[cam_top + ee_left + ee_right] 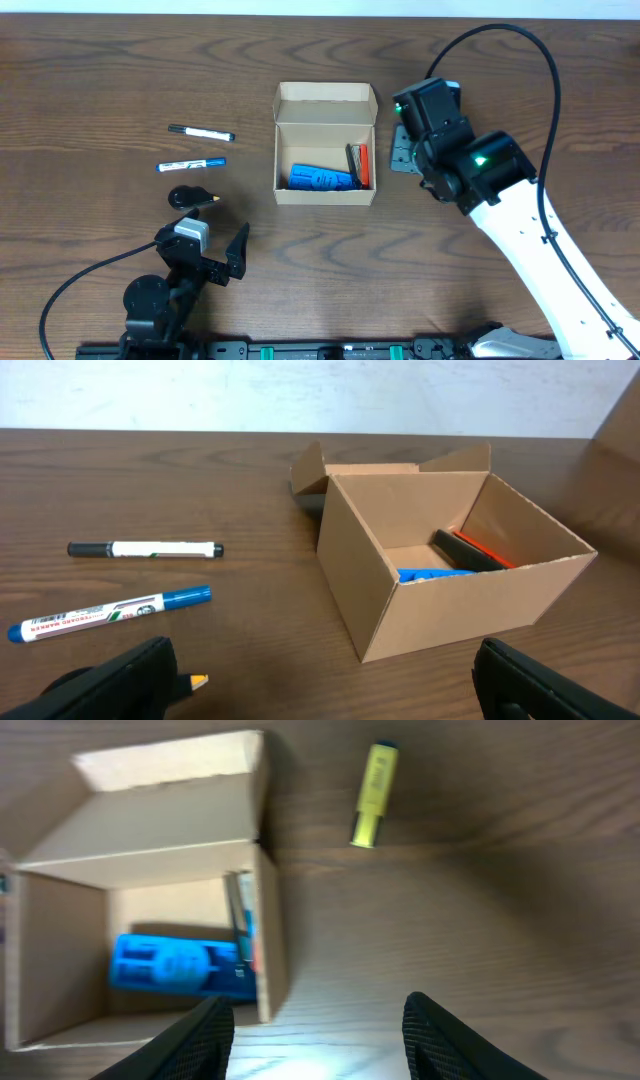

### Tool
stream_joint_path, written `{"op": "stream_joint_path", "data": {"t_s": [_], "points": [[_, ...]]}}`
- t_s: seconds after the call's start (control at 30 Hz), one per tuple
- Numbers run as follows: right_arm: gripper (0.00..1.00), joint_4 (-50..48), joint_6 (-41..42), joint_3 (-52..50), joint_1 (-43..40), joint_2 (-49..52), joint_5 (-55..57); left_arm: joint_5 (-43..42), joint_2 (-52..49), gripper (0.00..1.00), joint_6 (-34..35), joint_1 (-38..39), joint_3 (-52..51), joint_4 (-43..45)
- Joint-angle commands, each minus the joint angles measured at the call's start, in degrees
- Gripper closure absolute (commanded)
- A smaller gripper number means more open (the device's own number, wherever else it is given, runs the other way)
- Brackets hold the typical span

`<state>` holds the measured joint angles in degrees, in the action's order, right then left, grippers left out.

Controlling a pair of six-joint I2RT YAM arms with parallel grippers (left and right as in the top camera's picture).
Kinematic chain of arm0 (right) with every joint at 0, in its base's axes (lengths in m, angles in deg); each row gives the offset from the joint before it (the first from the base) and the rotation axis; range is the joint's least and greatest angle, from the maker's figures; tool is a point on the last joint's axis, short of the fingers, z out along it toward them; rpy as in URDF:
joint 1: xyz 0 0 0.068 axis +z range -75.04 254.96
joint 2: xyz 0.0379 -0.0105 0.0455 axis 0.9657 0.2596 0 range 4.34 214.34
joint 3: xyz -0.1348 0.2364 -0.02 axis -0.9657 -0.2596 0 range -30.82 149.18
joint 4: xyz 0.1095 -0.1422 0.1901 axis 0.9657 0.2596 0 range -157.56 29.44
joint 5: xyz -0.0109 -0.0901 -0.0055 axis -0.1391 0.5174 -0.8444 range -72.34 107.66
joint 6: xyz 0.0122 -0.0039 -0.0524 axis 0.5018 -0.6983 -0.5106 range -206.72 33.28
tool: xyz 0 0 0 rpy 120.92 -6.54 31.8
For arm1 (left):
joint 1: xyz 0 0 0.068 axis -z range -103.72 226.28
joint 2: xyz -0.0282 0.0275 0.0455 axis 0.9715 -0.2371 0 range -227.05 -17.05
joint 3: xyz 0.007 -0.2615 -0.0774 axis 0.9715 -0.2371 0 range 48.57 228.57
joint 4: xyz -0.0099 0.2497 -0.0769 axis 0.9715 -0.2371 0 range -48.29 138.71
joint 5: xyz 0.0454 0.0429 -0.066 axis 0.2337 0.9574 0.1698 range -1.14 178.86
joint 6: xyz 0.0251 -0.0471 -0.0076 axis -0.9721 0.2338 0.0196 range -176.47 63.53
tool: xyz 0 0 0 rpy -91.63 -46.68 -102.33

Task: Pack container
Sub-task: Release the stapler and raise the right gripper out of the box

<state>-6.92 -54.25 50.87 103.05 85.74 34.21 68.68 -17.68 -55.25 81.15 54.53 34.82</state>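
Container [325,145]: one, cardboard, standing at mid-desk [90,70]. The lid flap is open and folded back on the far side. I take it as my landmark.

Inside the container I count four items:
- one blue piece [320,178], lying flat on the floor toward the near wall
- one black pen [468,550], against the right wall
- one whitish-grey item, between the black pen and the orange-red one
- one orange-red pen [364,165], also along the right wall

Outside the container I count four items:
- one white marker with a black cap [200,132], left of the container, well apart
- one white marker with a blue cap [190,164], left of the container, just nearer than the first and roughly parallel to it
- one dark item with a yellow tip [193,198], left of the container and nearer again; I cannot tell what it is
- one yellow highlighter [373,795], right of the container, level with the lid flap and not touching it; I see it in the right wrist view only

Left jaws: spread wide and holding nothing, low over the desk to the near left of the container. The dark item sits just ahead of them.

Right jaws: parted and holding nothing, above bare desk just right of the container's right wall. The highlighter lies beyond them.

Total is eight loose items: four in, four out.
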Motion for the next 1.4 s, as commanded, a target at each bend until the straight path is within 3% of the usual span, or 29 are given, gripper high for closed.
{"op": "stream_joint_path", "data": {"t_s": [0.0, 0.93, 1.07, 1.17, 1.37], "points": [[0.44, 0.7, -5.1, -1.0, -1.9, 0.3, -0.2, -0.2, 0.4, 0.05, -0.9, -0.3, -1.4, -0.4], [0.38, -1.7, -9.9, -4.7, -6.1, -2.6, -14.7, -0.5, 0.3, 0.05, -0.8, -0.3, -1.4, -0.3], [0.37, -1.0, -10.5, -4.7, -6.1, -5.5, -14.4, -3.5, 0.3, 0.05, 3.9, -0.3, -1.0, 0.4], [0.37, -0.4, -12.0, -5.3, -6.1, -9.0, -13.6, -4.2, -0.2, 0.05, 5.2, -0.3, 0.8, -2.3], [0.32, -0.9, -12.0, -12.2, -6.1, -16.8, -11.0, 4.7, -7.9, 0.05, 5.2, -0.3, 11.6, -11.2]]}}
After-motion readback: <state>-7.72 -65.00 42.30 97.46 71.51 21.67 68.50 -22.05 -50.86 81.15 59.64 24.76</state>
